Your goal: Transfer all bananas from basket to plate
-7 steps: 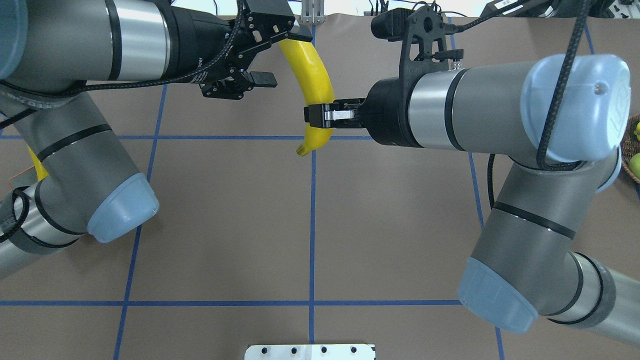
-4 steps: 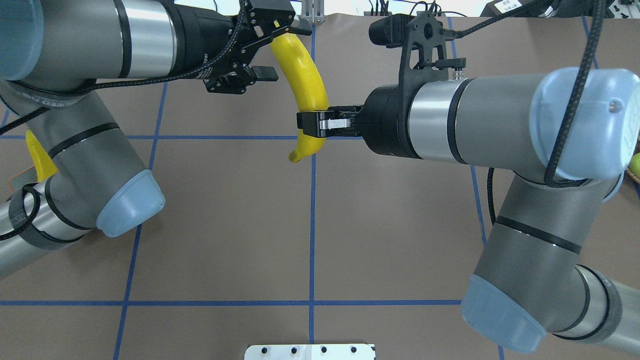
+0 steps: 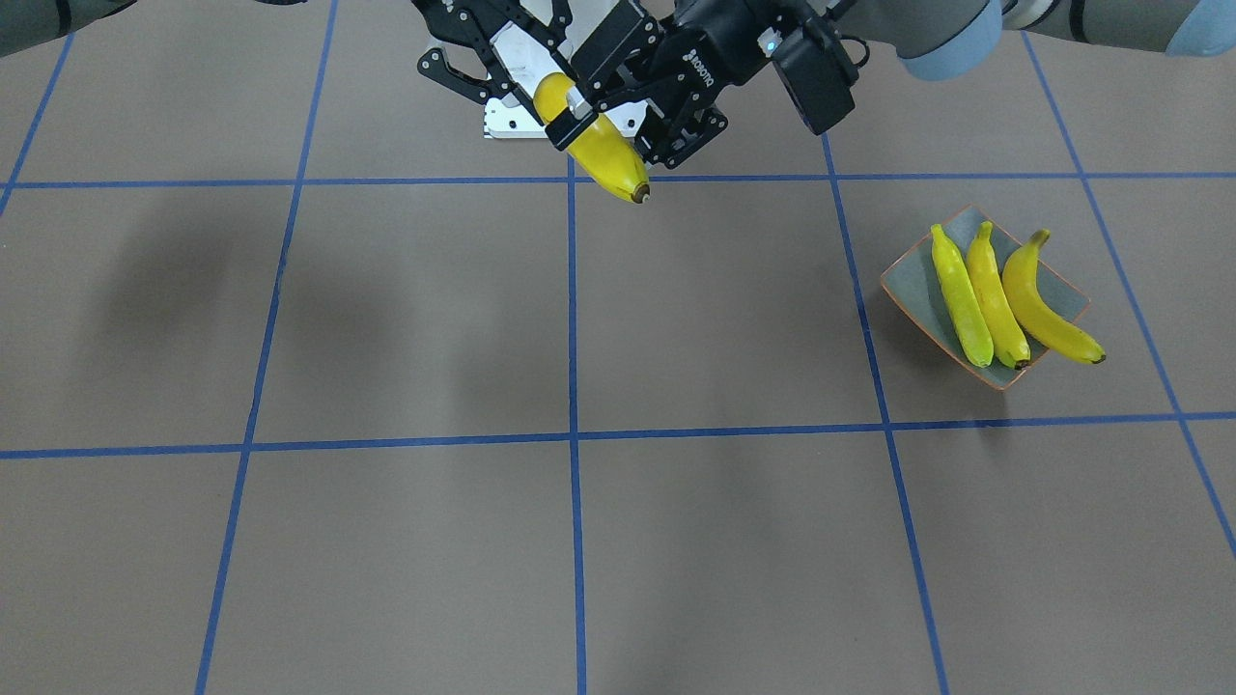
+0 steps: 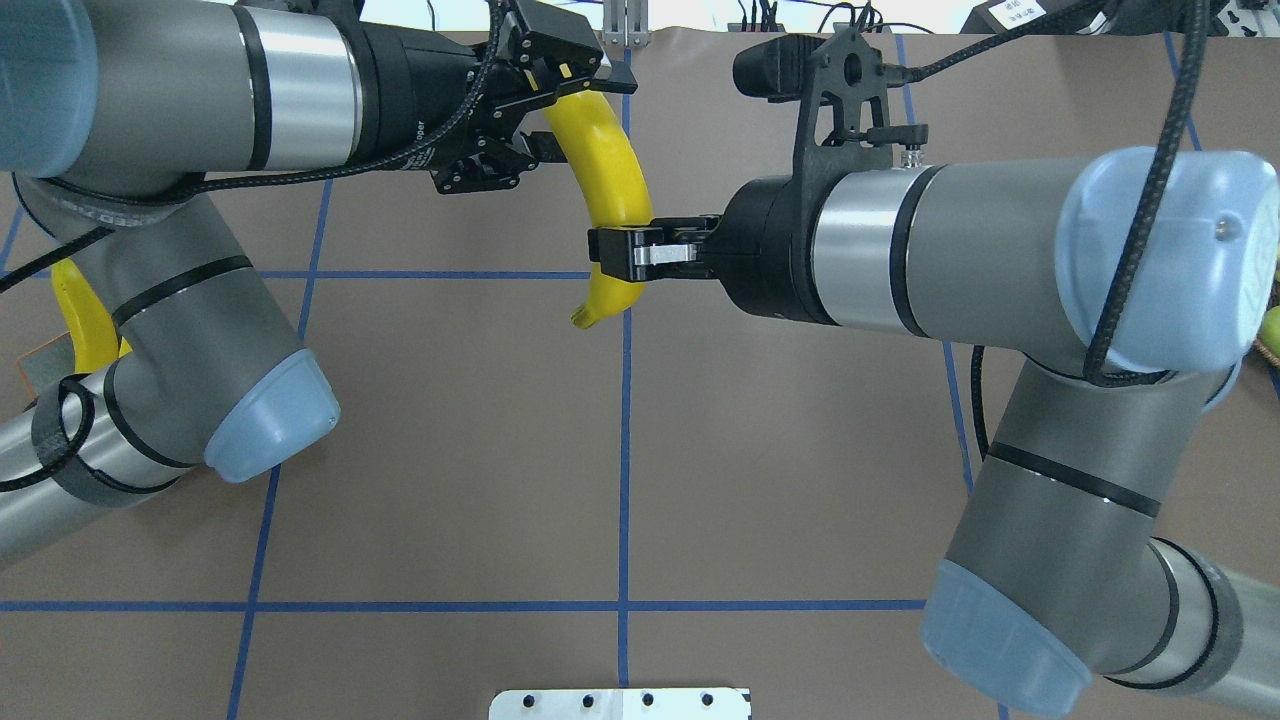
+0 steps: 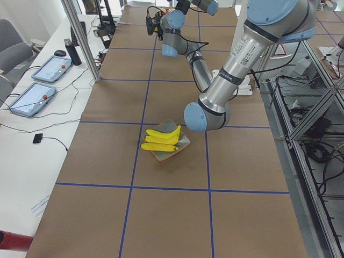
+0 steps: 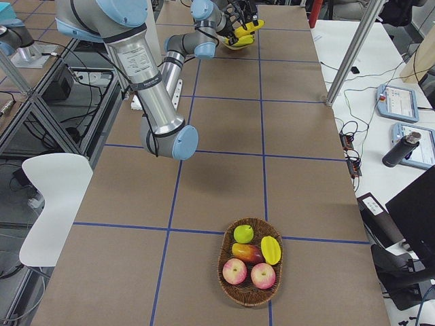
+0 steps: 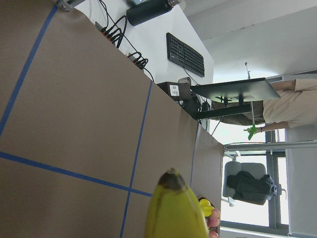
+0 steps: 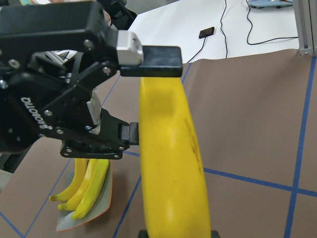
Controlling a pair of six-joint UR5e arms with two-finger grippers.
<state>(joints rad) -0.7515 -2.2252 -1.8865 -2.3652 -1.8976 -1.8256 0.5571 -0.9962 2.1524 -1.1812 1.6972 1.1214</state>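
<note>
Four bananas: one is held off the tabletop [image 3: 386, 319] by the right arm, and three lie on the plate.
Held banana [image 4: 612, 170]: curved, bright yellow with faint brown marks. It sits near 12 o'clock in the overhead view, with its stem end pointing to 7 o'clock. In the front-facing view its dark blossom tip points to 5 o'clock.
Right end effector [image 4: 612, 252]: enters from 3 o'clock in the overhead view. Its fingers are pinched on the held banana just above the stem end.
Left end effector [image 4: 572, 115]: enters from 9 o'clock. Its fingers bracket the far end of the held banana, and are still open around it, not yet gripping.
Plate [image 3: 912, 275]: a small rectangular grey-green dish with a thin orange rim, on the tabletop at 4 o'clock from the held banana in the front-facing view, well apart from it.
Three bananas [image 3: 990, 294]: they lie side by side, lengthwise on the plate. The one towards 9 o'clock is paler and slightly greenish. The one towards 3 o'clock is deeper yellow, and its dark tip overhangs the rim.
Basket [image 6: 221, 268]: a woven oval at 6 o'clock in the right-side view. It holds round red-yellow fruit, one green fruit and one yellow fruit.
</note>
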